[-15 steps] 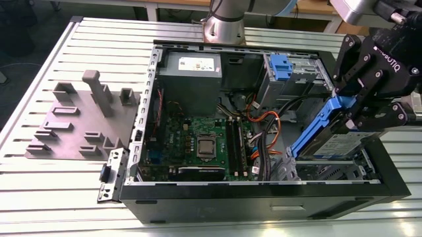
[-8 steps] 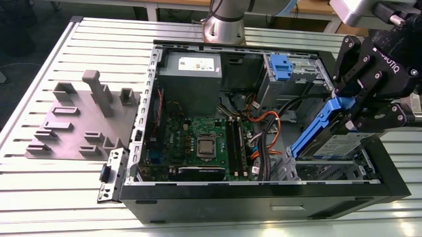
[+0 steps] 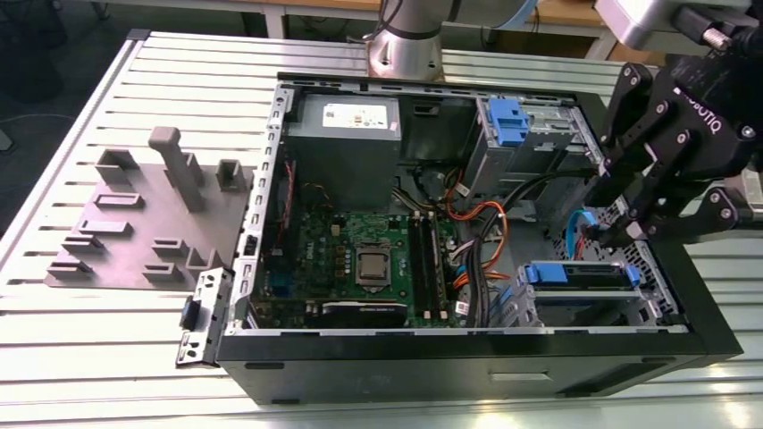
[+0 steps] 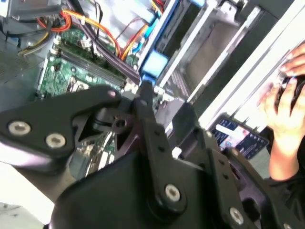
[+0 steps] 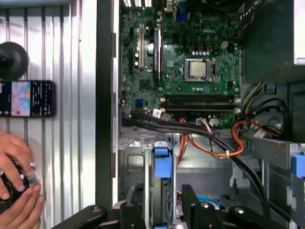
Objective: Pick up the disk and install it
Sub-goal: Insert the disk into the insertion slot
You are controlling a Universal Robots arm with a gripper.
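– Blue plastic, down in the corner bay: is that the disk?

– Yes. The disk (image 3: 581, 275) sits in the bay at the case's (image 3: 477, 344) corner, on the exterior view's right, near the front edge. It seems to stand on its narrow edge, with the blue frame on top.

– Which way does it run?

– In the exterior view its long axis lies across the picture, left to right. The blue handle end (image 5: 162, 164) points toward the motherboard (image 5: 190, 71) and the orange cables (image 5: 214, 148).

– And the gripper?

– The gripper (image 3: 620, 239) hangs just above the disk, not touching it as far as I can tell. In the first wrist view its fingers (image 5: 138, 210) stand apart, one on each side of the disk's line, with a gap showing at both sides. The second wrist view shows the handle (image 4: 153, 64) just beyond one fingertip (image 4: 144, 93).

– Another blue tab shows farther back.

– That is the other drive (image 3: 507, 121), in its grey cage beside the power supply (image 3: 346, 125).

– Outside the case?

– A grey slotted holder (image 3: 143, 223) lies on the table (image 3: 96, 357), on the exterior view's left. On the other side a phone (image 5: 26, 98) lies flat, near a person's hand (image 5: 14, 155).
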